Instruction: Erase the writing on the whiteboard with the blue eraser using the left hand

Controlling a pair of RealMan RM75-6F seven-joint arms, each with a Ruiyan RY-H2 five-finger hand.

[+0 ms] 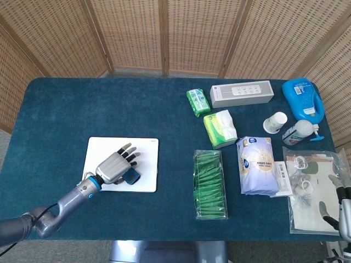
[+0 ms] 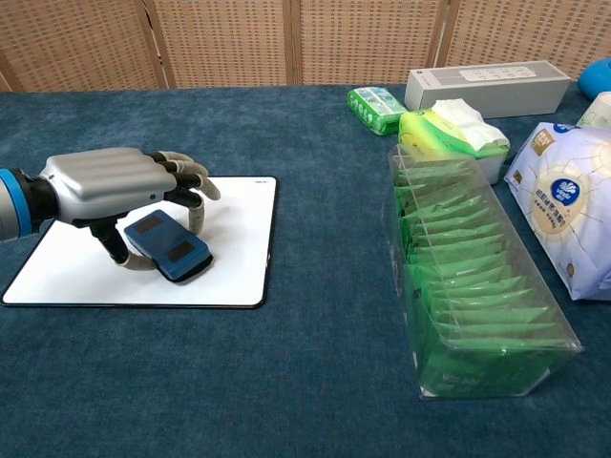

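Note:
The white whiteboard (image 1: 146,151) (image 2: 243,224) lies flat on the blue tablecloth at the left, and I see no writing on its bare parts. My left hand (image 1: 113,166) (image 2: 103,186) reaches over its near half. It holds the blue eraser (image 1: 131,176) (image 2: 168,247) between thumb and fingers. The eraser sits low, at or on the board near its front edge. My right hand (image 1: 341,201) shows only at the far right edge of the head view, fingers apart and holding nothing, beside a clear plastic bag.
Right of the board stands a clear box of green packets (image 1: 209,184) (image 2: 468,286). Behind it are tissue packs (image 1: 220,128) and a grey box (image 1: 242,93); to its right are a white wipes pack (image 1: 256,164), a paper cup (image 1: 275,122) and a blue bottle (image 1: 303,98). A clear bag (image 1: 310,189) lies at the right.

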